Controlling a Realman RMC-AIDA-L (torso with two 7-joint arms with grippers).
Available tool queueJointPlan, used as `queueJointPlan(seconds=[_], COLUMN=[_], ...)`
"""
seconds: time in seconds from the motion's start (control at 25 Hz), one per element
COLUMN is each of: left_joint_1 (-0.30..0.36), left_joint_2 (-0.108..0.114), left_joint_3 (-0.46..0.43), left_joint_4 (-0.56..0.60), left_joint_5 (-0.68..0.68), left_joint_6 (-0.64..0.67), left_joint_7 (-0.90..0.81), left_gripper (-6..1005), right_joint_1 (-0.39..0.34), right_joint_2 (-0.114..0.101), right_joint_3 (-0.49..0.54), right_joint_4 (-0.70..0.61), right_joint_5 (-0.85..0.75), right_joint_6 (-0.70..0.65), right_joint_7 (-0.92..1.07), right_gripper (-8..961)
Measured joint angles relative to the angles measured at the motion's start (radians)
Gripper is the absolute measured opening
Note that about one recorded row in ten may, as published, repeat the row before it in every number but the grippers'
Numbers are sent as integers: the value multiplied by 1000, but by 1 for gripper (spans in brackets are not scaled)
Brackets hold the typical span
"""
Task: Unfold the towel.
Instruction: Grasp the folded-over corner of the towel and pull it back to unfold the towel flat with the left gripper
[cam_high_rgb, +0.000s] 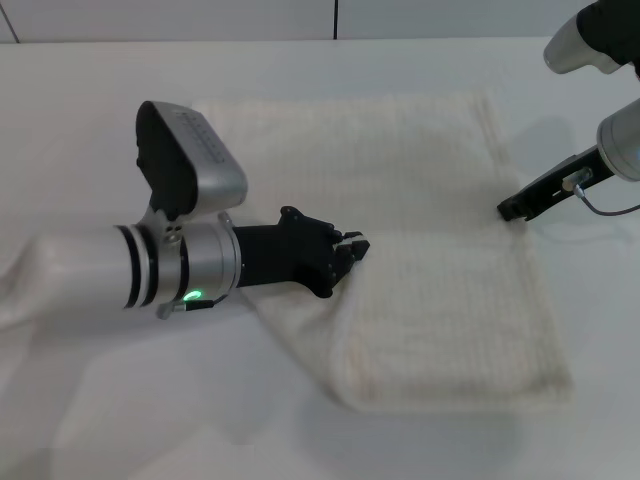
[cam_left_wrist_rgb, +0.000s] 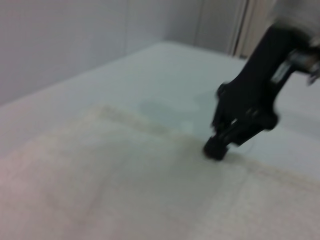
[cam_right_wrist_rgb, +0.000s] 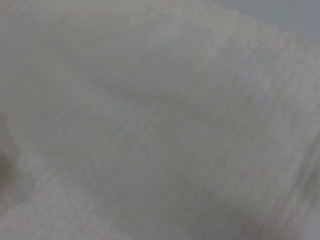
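The left gripper (cam_high_rgb: 352, 250) pinches a fold of the towel (cam_high_rgb: 440, 290) while the right gripper (cam_high_rgb: 510, 210), fingers pressed together, touches its right edge.

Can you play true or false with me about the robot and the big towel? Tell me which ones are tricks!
1. The towel lies on a white table. True.
2. The left gripper is at the towel's left edge, where the cloth bunches up. True.
3. The right gripper hangs high above the middle of the towel. False: its tip is down at the towel's right edge.
4. The towel is bright red. False: it is cream-white.
5. The two grippers touch each other. False: they are apart, on opposite sides of the towel.
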Motion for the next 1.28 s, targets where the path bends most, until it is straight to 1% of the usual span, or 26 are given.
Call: queueJointPlan(seconds=[0.04,0.24,0.4,0.6,0.72,0.76,0.92,1.28], left_joint_1=[0,57,80,120,153,153,186,227], left_joint_2=[0,7,11,14,16,16,20,22], left_joint_3=[0,-9,-41,-131,-221,-221,-301,-327], left_joint_4=[0,27,25,23,18,18,15,-12], left_joint_5=[0,-80,-88,-84,-83,-83,-79,-75], left_joint_6=[0,64,96,179,273,273,363,402], left_joint_7=[0,110,124,175,230,230,283,338], left_gripper=[56,56,56,55,54,54,55,58], right_joint_1=[0,0,0,-1,0,0,2,8], right_joint_2=[0,0,0,0,0,0,0,-1], right_joint_3=[0,-2,2,3,2,2,2,4], right_joint_4=[0,0,0,0,-5,-5,-5,-8], right_joint_5=[0,0,-1,-1,2,2,3,5], right_joint_6=[0,1,1,1,-2,-2,-4,-6], right_joint_7=[0,0,0,0,0,0,0,2], right_gripper=[-1,-1,-1,-1,-1,-1,-2,-2])
